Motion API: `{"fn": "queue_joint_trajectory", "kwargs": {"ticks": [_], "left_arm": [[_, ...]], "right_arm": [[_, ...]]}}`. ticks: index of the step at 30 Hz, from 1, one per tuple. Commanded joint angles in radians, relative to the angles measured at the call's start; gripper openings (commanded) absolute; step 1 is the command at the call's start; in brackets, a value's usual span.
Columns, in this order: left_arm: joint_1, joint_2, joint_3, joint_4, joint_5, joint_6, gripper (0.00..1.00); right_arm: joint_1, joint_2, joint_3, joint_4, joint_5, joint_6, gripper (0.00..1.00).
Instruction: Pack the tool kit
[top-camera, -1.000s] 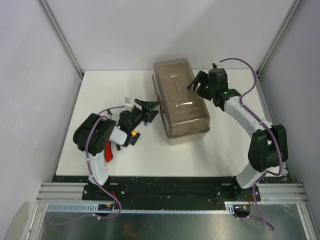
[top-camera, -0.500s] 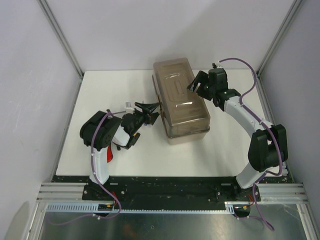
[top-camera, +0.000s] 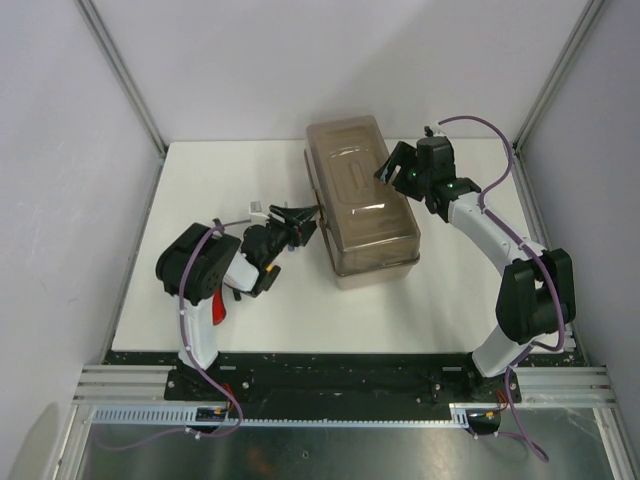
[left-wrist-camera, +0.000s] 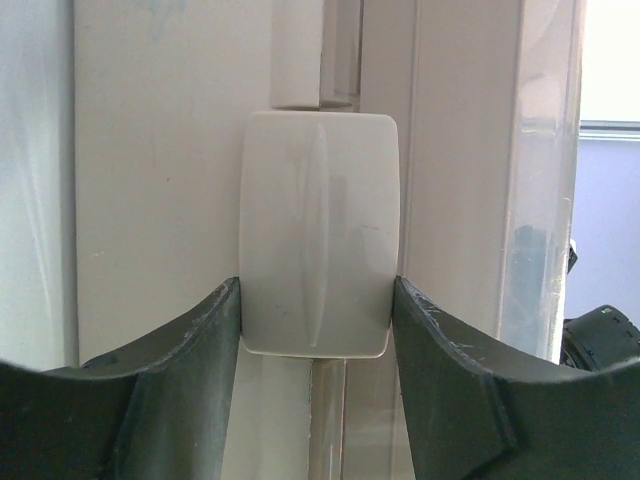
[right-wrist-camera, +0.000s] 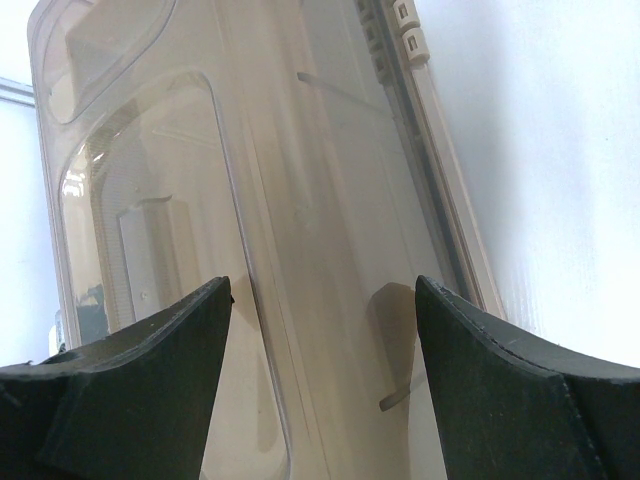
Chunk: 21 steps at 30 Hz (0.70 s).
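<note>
Two arms on one box. L side: left gripper (top-camera: 297, 219) is at the side wall of the large rectangular beige plastic toolbox (top-camera: 365, 215), which sits closed mid white table (top-camera: 200, 180). Jaws part-way in, fingers (left-wrist-camera: 215, 330) look to touch both edges of a small rounded beige plastic latch (left-wrist-camera: 318, 230), i.e. pinching it. Step, I judge: snap latch shut. Do it well: centre on latch, squeeze evenly, press flat twd box w/o sliding it. R side: right gripper (top-camera: 396, 166) is spread wide over the translucent brownish lid (right-wrist-camera: 300, 200), holding nothing; contact w/ lid unclear. Use it to brace the box.
</note>
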Motion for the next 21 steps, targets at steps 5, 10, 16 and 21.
{"fn": "queue_joint_trajectory", "kwargs": {"ticks": [5,10,16,21], "left_arm": [[-0.063,-0.053,0.035,0.332,0.166,0.1,0.13],[-0.056,-0.057,0.024,0.332,0.17,0.113,0.01],[-0.05,-0.089,0.017,0.326,0.167,0.154,0.0],[-0.045,-0.113,-0.004,0.289,0.158,0.175,0.0]], "right_arm": [[0.109,0.053,-0.027,-0.084,-0.206,0.057,0.75],[0.109,0.053,-0.027,-0.085,-0.204,0.057,0.75],[0.108,0.054,-0.027,-0.086,-0.202,0.054,0.75],[0.107,0.055,-0.028,-0.085,-0.201,0.054,0.75]]}}
